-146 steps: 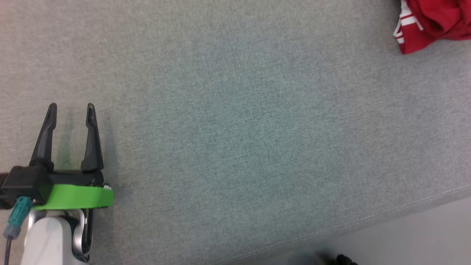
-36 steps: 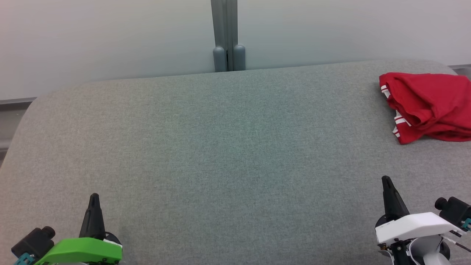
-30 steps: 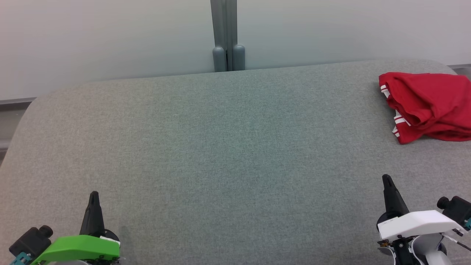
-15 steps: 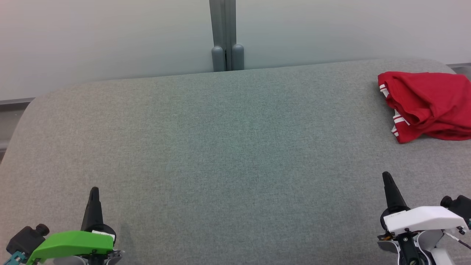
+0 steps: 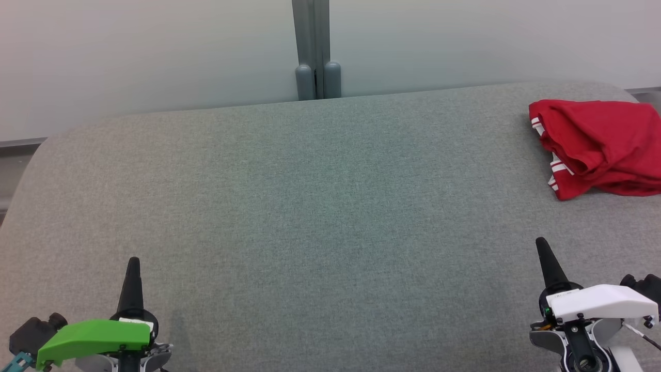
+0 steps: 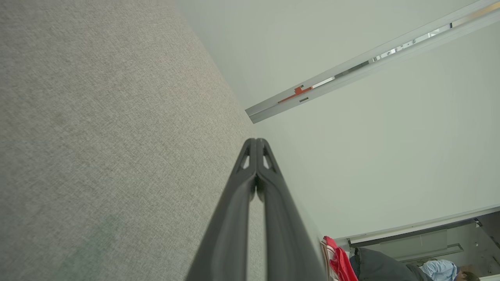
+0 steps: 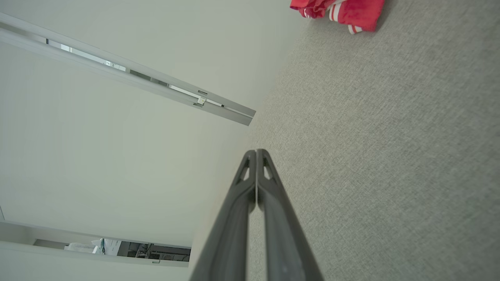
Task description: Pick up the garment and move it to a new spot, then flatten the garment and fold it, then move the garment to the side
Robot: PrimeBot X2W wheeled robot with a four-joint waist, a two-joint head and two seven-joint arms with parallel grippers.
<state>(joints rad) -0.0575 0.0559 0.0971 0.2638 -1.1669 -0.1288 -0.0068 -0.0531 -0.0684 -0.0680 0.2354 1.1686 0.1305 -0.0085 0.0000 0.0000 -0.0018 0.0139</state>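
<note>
Surface: grey fabric bench
Garment: red, bunched, bench's far right
Left gripper: closed, bench's near left
Right gripper: closed, bench's near right

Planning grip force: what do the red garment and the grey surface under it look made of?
Red garment: soft matte fabric, probably knit jersey; it slumps in loose folds, with white stripes at one edge. Grey surface: matte woven upholstery cloth, showing a fine heathered weave.
</note>
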